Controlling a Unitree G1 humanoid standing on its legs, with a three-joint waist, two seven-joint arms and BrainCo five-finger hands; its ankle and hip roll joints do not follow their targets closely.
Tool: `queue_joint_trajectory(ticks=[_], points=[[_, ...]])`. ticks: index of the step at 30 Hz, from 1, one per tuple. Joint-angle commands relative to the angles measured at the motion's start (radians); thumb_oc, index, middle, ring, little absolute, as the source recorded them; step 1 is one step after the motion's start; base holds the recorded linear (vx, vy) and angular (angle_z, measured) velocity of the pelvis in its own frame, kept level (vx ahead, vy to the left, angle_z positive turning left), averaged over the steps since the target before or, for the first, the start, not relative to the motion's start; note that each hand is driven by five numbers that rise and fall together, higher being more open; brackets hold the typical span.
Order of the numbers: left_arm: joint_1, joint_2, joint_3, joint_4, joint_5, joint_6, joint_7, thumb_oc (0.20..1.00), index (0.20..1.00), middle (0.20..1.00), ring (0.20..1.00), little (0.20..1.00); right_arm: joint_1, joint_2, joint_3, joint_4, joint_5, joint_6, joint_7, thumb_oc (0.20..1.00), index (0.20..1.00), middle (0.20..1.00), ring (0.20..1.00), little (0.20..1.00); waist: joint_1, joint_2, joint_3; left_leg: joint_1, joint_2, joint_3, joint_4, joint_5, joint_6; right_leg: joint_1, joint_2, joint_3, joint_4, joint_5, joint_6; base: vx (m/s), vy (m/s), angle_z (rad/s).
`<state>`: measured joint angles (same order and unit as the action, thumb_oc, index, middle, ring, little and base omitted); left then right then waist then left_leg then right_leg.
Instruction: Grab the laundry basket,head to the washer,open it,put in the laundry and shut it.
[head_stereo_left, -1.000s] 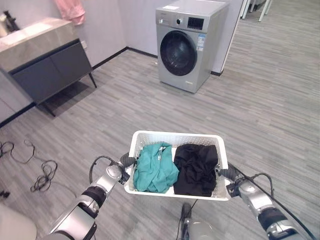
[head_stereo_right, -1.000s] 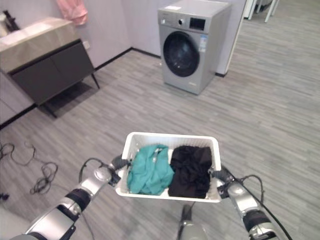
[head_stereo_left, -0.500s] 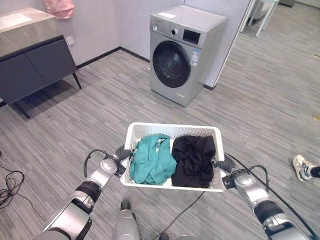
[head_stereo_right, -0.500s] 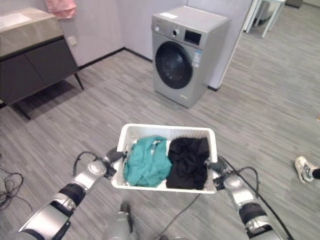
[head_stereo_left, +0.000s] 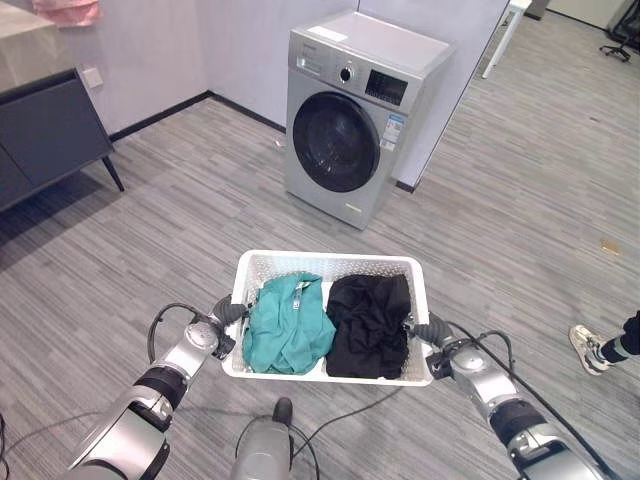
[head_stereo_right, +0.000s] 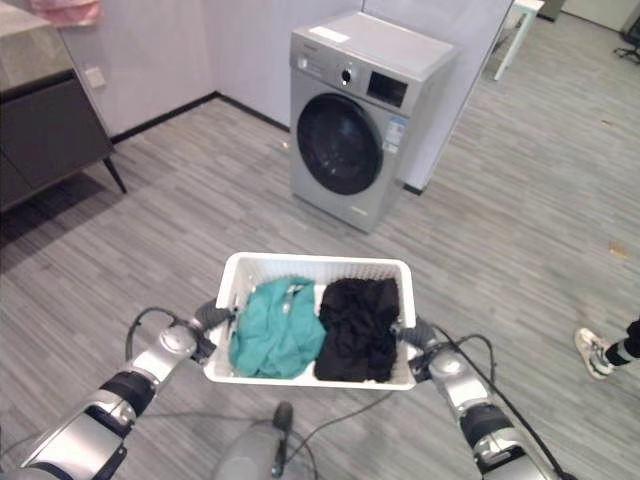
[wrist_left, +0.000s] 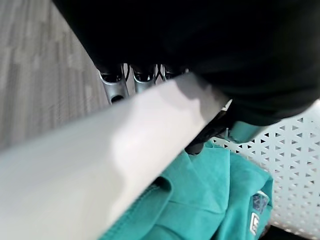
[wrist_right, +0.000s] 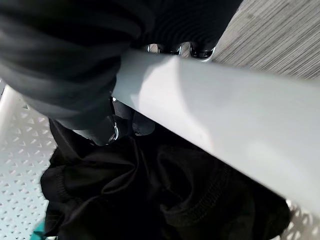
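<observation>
Carry step, I judge. Left hand (head_stereo_left: 222, 318) & right hand (head_stereo_left: 428, 333) clamp rims of laundry basket (head_stereo_left: 327, 263), teal garment (head_stereo_left: 285, 323) + black garment (head_stereo_left: 367, 323) inside. Washer (head_stereo_left: 352, 115) at 12 o'clock, door closed. Next: approach, set basket down.

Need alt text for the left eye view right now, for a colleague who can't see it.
Both hands, left hand and right hand, grip the ends of a white laundry basket holding a teal garment and a black garment. Ahead stands the silver washer, door shut.
</observation>
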<state>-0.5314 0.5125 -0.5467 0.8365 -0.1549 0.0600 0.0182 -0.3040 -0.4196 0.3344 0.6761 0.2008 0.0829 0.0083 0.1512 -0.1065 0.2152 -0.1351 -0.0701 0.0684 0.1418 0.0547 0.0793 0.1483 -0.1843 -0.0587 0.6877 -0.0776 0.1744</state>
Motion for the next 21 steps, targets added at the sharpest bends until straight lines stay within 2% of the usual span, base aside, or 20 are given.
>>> queue_joint_trajectory(ticks=[1,2,3,4,5,7,8,9,11,13,15,17,21], points=[[-0.063,0.001,-0.01,-0.05,0.015,-0.077,0.012,0.2,0.2,0.2,0.2,0.2,-0.033,-0.028,-0.036,-0.025,-0.002,-0.079,0.006,0.2,0.2,0.2,0.2,0.2,0.006,0.052,-0.091,0.029,0.086,-0.038,0.038,-0.062,-0.009,-0.11,0.0,-0.098,0.027,0.186,0.009,0.29,0.229,0.01],[-0.065,0.006,-0.009,-0.053,0.019,-0.073,0.013,0.2,0.2,0.2,0.2,0.2,-0.029,-0.029,-0.039,-0.026,-0.004,-0.077,0.008,0.2,0.2,0.2,0.2,0.2,-0.002,0.059,-0.089,0.056,0.083,-0.034,0.028,-0.073,-0.003,-0.141,-0.016,-0.123,0.021,0.183,0.004,0.42,0.247,0.07],[-0.066,0.013,-0.006,-0.06,0.018,-0.074,0.012,0.2,0.2,0.2,0.2,0.2,-0.022,-0.031,-0.042,-0.033,-0.004,-0.076,0.013,0.2,0.2,0.2,0.2,0.2,-0.021,0.07,-0.081,0.109,0.076,-0.034,0.004,-0.091,0.003,-0.202,-0.035,-0.179,-0.024,0.128,-0.014,0.32,0.15,0.01],[-0.066,0.013,-0.006,-0.06,0.018,-0.074,0.012,0.2,0.2,0.2,0.2,0.2,-0.021,-0.031,-0.041,-0.034,-0.004,-0.075,0.013,0.2,0.2,0.2,0.2,0.2,-0.025,0.068,-0.076,0.116,0.073,-0.037,0.003,-0.092,0.003,-0.195,-0.039,-0.183,-0.021,0.123,-0.013,0.38,0.106,0.1],[-0.066,0.017,-0.003,-0.061,0.019,-0.076,0.008,0.2,0.2,0.2,0.2,0.2,-0.017,-0.035,-0.042,-0.038,-0.005,-0.075,0.018,0.2,0.2,0.2,0.2,0.2,-0.035,0.07,-0.072,0.143,0.069,-0.041,-0.009,-0.107,0.002,-0.218,-0.035,-0.21,-0.094,0.084,-0.028,0.25,0.006,0.14],[-0.056,0.024,0.002,-0.068,0.018,-0.078,0.006,0.2,0.2,0.2,0.2,0.2,-0.016,-0.04,-0.039,-0.041,-0.006,-0.074,0.02,0.2,0.2,0.2,0.2,0.2,-0.041,0.068,-0.071,0.167,0.059,-0.047,-0.02,-0.123,-0.008,-0.238,-0.037,-0.24,-0.263,0.05,-0.035,0.36,-0.049,0.22],[-0.045,0.025,0.015,-0.065,0.022,-0.081,0.008,0.2,0.2,0.2,0.2,0.2,-0.014,-0.044,-0.037,-0.039,-0.005,-0.076,0.022,0.2,0.2,0.2,0.2,0.2,-0.048,0.06,-0.069,0.193,0.049,-0.064,-0.033,-0.144,-0.025,-0.252,-0.035,-0.23,-0.462,0.072,-0.024,0.3,-0.09,0.21],[-0.044,0.025,0.015,-0.066,0.022,-0.081,0.008,0.2,0.2,0.2,0.2,0.2,-0.014,-0.044,-0.036,-0.039,-0.005,-0.076,0.022,0.2,0.2,0.2,0.2,0.2,-0.048,0.063,-0.068,0.196,0.052,-0.064,-0.034,-0.146,-0.026,-0.245,-0.03,-0.232,-0.471,0.076,-0.025,0.32,-0.108,0.13],[-0.034,0.018,0.026,-0.063,0.032,-0.084,0.009,0.2,0.2,0.2,0.2,0.2,-0.008,-0.045,-0.043,-0.041,-0.004,-0.077,0.019,0.2,0.2,0.2,0.2,0.2,-0.061,0.062,-0.062,0.229,0.051,-0.084,-0.042,-0.174,-0.04,-0.286,-0.035,-0.174,-0.625,0.145,0.008,0.3,-0.07,0.08],[-0.026,0.01,0.034,-0.059,0.042,-0.089,0.012,0.2,0.2,0.2,0.2,0.2,-0.002,-0.043,-0.051,-0.047,-0.008,-0.079,0.018,0.2,0.2,0.2,0.2,0.2,-0.074,0.066,-0.058,0.258,0.05,-0.099,-0.04,-0.203,-0.046,-0.32,-0.039,-0.135,-0.701,0.187,0.03,0.34,-0.057,0.35],[-0.014,0.001,0.037,-0.052,0.057,-0.093,0.013,0.2,0.2,0.2,0.2,0.2,0.015,-0.048,-0.067,-0.045,-0.007,-0.081,0.02,0.2,0.2,0.2,0.2,0.2,-0.093,0.057,-0.071,0.302,0.051,-0.12,-0.024,-0.24,-0.059,-0.322,-0.045,-0.132,-0.724,0.22,0.042,0.46,-0.103,0.48],[-0.015,0.0,0.032,-0.054,0.064,-0.093,0.013,0.2,0.2,0.2,0.2,0.2,0.027,-0.056,-0.073,-0.048,-0.004,-0.08,0.024,0.2,0.2,0.2,0.2,0.2,-0.099,0.049,-0.085,0.312,0.054,-0.135,-0.02,-0.254,-0.065,-0.303,-0.045,-0.133,-0.728,0.229,0.041,0.34,-0.121,0.55],[-0.017,-0.024,0.021,-0.045,0.072,-0.092,0.008,0.2,0.2,0.2,0.2,0.2,0.052,-0.086,-0.092,-0.063,0.001,-0.077,0.027,0.2,0.2,0.2,0.2,0.2,-0.132,0.048,-0.115,0.354,0.123,-0.175,0.034,-0.244,-0.106,-0.284,-0.004,-0.122,-0.653,0.224,0.014,0.41,-0.24,0.83]])
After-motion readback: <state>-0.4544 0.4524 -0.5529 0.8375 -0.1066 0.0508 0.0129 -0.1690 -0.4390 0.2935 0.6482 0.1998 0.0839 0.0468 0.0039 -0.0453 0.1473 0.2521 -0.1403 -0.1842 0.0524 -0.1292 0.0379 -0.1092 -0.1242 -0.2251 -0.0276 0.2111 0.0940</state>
